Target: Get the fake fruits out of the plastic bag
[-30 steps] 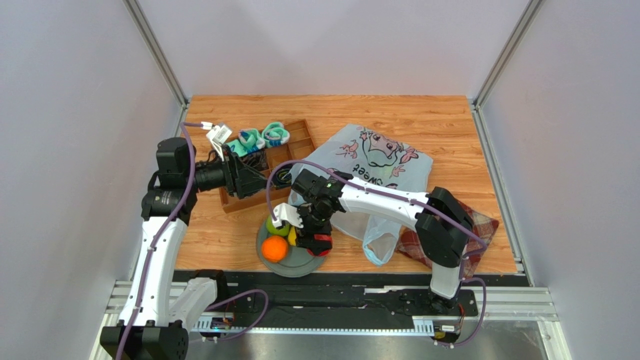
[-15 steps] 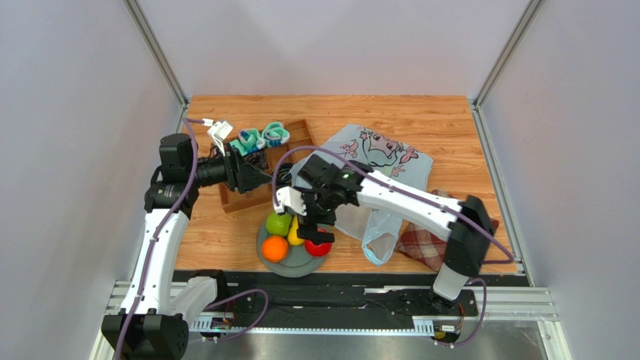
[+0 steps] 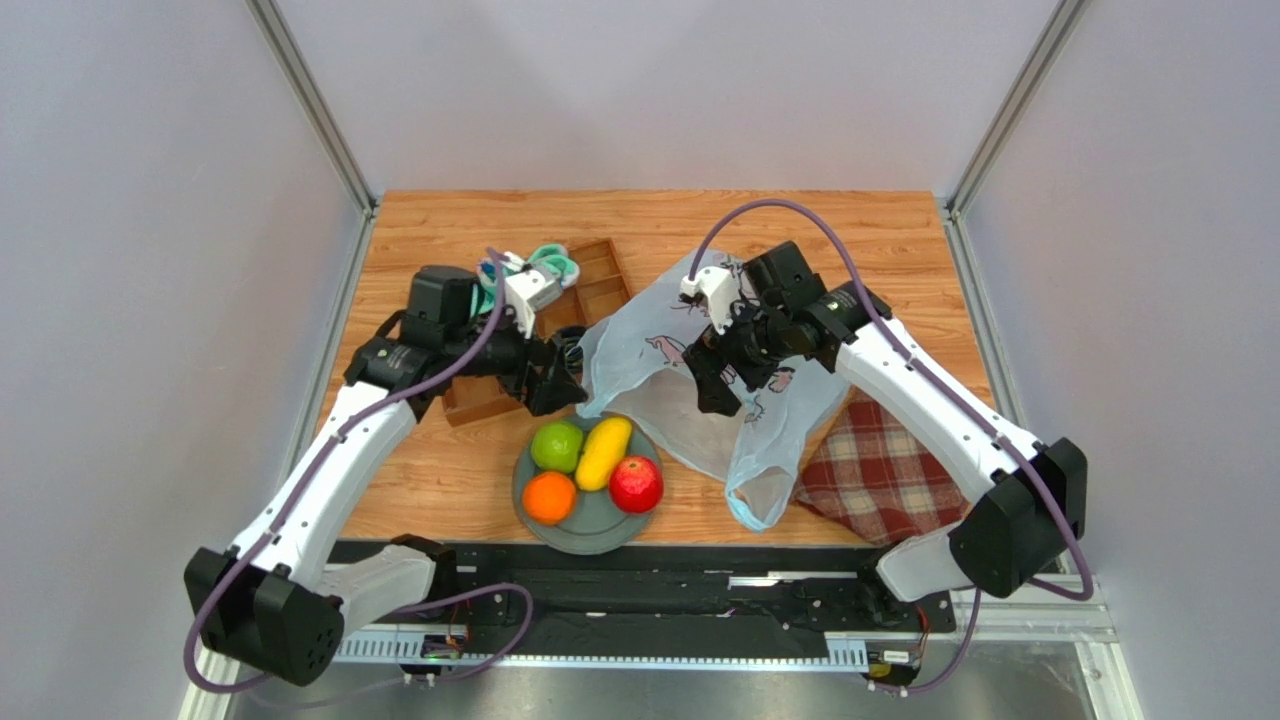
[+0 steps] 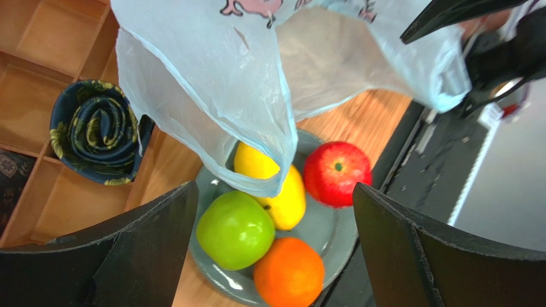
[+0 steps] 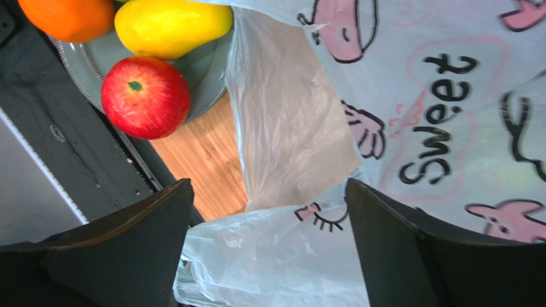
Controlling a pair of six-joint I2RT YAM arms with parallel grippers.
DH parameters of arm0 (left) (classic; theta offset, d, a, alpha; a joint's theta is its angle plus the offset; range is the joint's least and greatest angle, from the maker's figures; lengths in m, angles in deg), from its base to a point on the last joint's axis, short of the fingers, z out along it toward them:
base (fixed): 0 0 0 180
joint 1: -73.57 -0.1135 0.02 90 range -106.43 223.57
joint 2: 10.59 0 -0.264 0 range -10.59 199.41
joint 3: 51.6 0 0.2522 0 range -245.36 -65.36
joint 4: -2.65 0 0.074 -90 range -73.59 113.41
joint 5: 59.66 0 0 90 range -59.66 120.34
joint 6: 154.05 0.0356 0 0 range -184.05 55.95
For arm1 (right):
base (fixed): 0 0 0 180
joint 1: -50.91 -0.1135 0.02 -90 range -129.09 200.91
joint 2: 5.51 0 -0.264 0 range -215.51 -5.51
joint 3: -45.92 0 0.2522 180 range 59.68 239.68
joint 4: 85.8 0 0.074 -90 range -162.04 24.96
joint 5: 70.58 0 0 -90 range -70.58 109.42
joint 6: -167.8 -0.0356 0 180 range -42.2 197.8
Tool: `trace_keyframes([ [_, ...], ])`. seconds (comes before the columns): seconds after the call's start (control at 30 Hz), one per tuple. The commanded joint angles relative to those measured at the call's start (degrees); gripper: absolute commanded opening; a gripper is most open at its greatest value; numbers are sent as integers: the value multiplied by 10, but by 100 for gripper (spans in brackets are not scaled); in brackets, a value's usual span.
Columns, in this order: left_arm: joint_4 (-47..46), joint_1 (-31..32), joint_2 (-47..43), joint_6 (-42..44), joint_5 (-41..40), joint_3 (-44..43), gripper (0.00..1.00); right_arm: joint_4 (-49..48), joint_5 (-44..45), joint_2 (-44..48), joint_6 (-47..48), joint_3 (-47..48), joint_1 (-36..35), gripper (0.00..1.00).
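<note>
Assessing progress: four glossy plastic fake fruits lie together on the round grey plate [image 3: 598, 540] at the near edge of the wooden bench [image 3: 842, 225]. These are a green apple [image 3: 556, 446], a yellow mango [image 3: 604, 452], an orange [image 3: 549, 497] and a red apple [image 3: 636, 483]. All four are outside the thin, translucent pale-blue plastic bag [image 3: 676, 413], which lies just behind and to the right of the plate. One loose fold of the bag droops over the mango in the left wrist view.

The left gripper [image 4: 274, 187] is at the bag's left edge with its fingers spread wide, gripping nothing. The right gripper [image 5: 269, 183] hovers over the printed middle of the bag, also spread wide and empty.

The bag looks slack and mostly flat. No fruit shape shows through the film, and the opening seen in the right wrist view shows only film. Part of the bag is hidden under the right arm, so it cannot be confirmed empty. Judgement: the task is well advanced, possibly complete. What is left is to check the hidden part of the bag for any further fruit.
</note>
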State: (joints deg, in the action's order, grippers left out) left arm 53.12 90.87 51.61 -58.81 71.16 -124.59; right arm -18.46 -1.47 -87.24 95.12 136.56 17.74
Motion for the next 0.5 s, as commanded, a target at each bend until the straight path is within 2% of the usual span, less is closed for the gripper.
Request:
trace_keyframes([
  [0.0, 28, 50, 47, 113, -79, -28, 99, -15, -63, -56, -25, 23, -2, 86],
  [0.13, 1, 96, 113, 130, -124, -34, 99, -60, -83, -112, -85, 48, 24, 75],
  [0.17, -1, 102, 127, 126, -163, -41, 98, -68, -78, -115, -97, 48, 26, 75],
  [0.3, 2, 112, 189, 131, -187, -74, 84, -86, -93, -132, -117, 33, 28, 72],
  [0.4, 10, 114, 219, 126, -171, -110, 54, -123, -97, -147, -142, 5, 28, 71],
  [0.43, 18, 114, 228, 115, -158, -123, 16, -132, -90, -151, -155, 0, 28, 72],
  [0.47, 27, 114, 234, 107, -152, -136, 0, -139, -89, -156, -165, -1, 28, 73],
])
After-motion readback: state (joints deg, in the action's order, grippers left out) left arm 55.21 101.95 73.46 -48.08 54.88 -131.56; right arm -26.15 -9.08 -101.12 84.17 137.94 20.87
